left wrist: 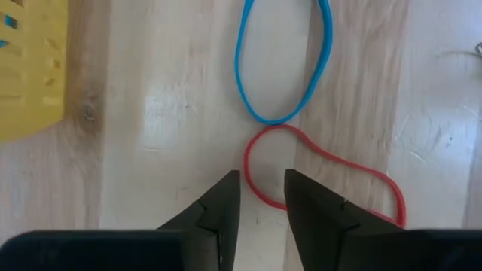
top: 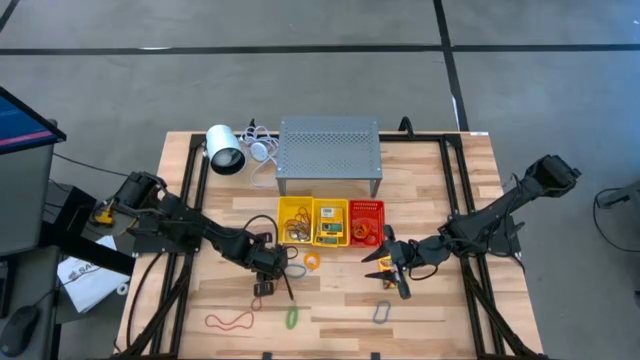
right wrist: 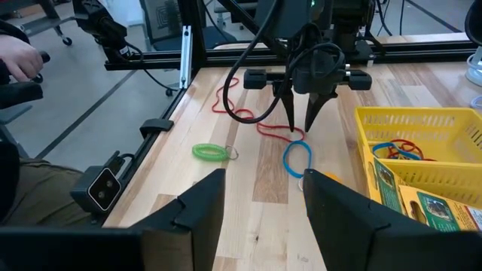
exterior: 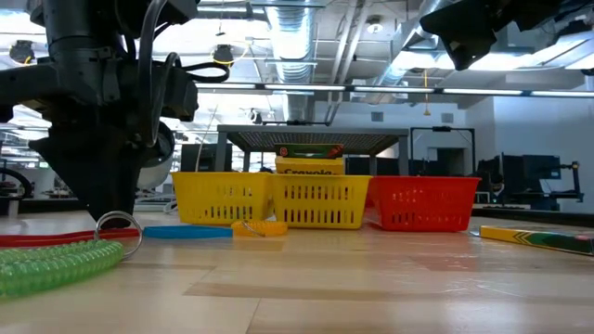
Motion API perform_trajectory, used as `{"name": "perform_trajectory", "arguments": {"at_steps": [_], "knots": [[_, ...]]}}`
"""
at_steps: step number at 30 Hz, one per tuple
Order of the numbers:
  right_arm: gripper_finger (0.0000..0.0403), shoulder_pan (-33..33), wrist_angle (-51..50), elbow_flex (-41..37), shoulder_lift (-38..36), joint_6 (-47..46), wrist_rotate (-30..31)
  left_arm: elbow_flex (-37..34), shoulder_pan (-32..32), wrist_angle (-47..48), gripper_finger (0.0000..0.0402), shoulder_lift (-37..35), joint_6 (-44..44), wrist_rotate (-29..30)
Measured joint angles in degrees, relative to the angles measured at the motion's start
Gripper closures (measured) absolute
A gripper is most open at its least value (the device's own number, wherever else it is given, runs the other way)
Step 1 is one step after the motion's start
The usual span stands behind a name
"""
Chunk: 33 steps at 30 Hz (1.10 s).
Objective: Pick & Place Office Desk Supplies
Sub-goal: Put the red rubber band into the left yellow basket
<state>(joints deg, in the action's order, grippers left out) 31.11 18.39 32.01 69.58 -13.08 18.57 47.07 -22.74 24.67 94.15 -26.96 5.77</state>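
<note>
Surface: pale wooden planked surface [top: 440,300].
Baskets: yellow plastic basket [right wrist: 422,143] holding bands.
Left gripper [left wrist: 261,197]: fingers spread, straddling thin red rubber band [left wrist: 324,169], beside thin blue rubber band [left wrist: 282,60].
Right gripper [right wrist: 260,197]: fingers spread, empty.

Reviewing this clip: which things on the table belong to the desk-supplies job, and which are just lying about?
Job:
- red band
- blue band
- green ring
- grey ring
- orange ring
- crayon box
- yellow baskets
- red basket

Lying about:
- lamp
- stand
</note>
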Motion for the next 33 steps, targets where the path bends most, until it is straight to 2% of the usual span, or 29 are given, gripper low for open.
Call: {"name": "perform_trajectory", "arguments": {"at_steps": [17, 21, 27, 33], "knots": [[0.0228, 0.0, 0.0, 0.0, 0.0, 0.0, 0.0, 0.2, 0.0, 0.0, 0.0308, 1.5, -0.3, 0.5], [0.0228, 0.0, 0.1, 0.0, 0.0, 0.0, 0.0, 0.2, 0.0, 0.0, 0.0332, 1.6, -0.1, 0.9], [0.0228, 0.0, 0.1, 0.0, 0.0, 0.0, 0.0, 0.1, 0.8, 0.1, 0.0392, 1.6, 0.0, 0.5], [0.0228, 0.0, 0.1, 0.0, 0.0, -0.5, 0.0, 0.1, 2.0, 0.2, 0.0397, 1.4, 1.9, -1.6]]}}
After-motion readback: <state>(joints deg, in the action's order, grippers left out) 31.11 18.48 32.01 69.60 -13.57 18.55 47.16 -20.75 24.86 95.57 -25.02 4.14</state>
